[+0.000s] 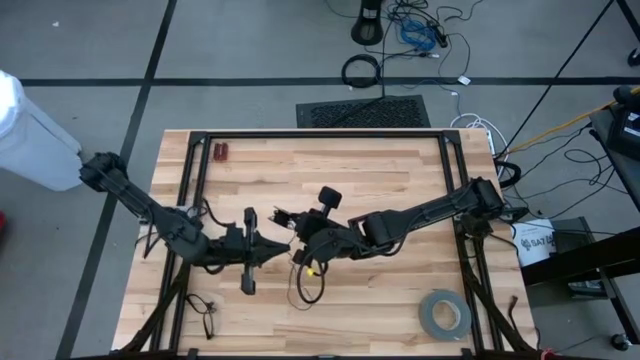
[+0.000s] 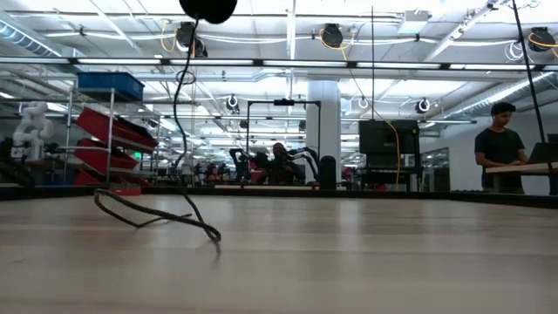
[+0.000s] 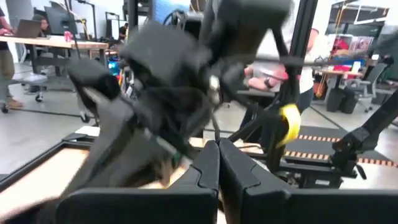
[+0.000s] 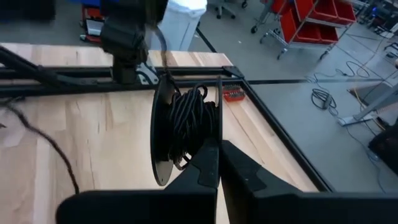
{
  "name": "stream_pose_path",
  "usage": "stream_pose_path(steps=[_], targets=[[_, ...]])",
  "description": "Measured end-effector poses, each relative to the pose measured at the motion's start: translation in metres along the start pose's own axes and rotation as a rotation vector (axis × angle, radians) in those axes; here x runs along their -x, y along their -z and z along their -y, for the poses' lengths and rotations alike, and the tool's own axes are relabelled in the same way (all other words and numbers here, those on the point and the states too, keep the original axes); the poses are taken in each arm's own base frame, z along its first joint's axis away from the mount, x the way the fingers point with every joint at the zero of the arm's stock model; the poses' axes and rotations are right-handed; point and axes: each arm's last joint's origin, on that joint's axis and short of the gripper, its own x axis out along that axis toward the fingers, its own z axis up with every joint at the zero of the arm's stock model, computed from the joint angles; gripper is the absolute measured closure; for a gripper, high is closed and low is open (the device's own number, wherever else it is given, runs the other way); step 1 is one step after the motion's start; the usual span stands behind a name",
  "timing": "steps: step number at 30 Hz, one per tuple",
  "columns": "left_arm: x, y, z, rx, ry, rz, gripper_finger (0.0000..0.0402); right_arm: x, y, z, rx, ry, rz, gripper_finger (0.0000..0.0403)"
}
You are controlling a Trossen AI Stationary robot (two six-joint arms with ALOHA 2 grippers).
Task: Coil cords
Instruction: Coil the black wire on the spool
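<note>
The left gripper (image 1: 272,247) and the right gripper (image 1: 300,243) meet near the middle of the pale wooden desk (image 1: 400,170), almost tip to tip, and both have their two dark fingers pressed tight together. In the right wrist view, the right gripper (image 4: 217,149) sits right against a flat black round spool (image 4: 163,134) with the thin black cord (image 4: 189,121) wound on it in a small bundle. It looks like the fingers pinch a bit of that cord, but I cannot be sure. The left wrist view is too smeared to show what the left gripper (image 3: 217,152) is squeezing, if anything. More of the cord hangs down as a loose tail (image 1: 305,285) and lies on the desk just in front of the grippers; the low view shows it drooping in a floppy loop (image 2: 157,214) on the wood. The cord looks very light, soft and bendy, so it will likely sag, twist and spring out of its loops. It is thin and may slip, so a good place to hold it is probably close to the spool, where it stays tight. Both arms reach in high from the desk's two sides, stretched out long and flat. A grey tape roll (image 1: 445,313) lies well apart, near a front corner.
</note>
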Motion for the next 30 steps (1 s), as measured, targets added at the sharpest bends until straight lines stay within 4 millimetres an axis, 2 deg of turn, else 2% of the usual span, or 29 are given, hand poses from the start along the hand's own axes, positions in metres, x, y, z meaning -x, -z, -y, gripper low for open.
stream_pose_path(steps=[8,17,23,30], targets=[[-0.01,0.018,0.007,-0.014,-0.009,-0.053,0.04,0.02,-0.012,0.005,-0.007,-0.027,0.045,0.0403],[-0.023,0.046,0.014,-0.08,-0.092,-0.126,0.04,0.03,-0.016,0.002,-0.001,-0.05,0.076,0.0403],[-0.025,0.053,0.015,-0.076,-0.108,-0.148,0.04,0.039,-0.018,-0.001,0.006,-0.069,0.09,0.0403],[-0.023,0.062,0.012,-0.097,-0.135,-0.222,0.04,0.066,-0.024,-0.002,-0.003,-0.114,0.122,0.0403]])
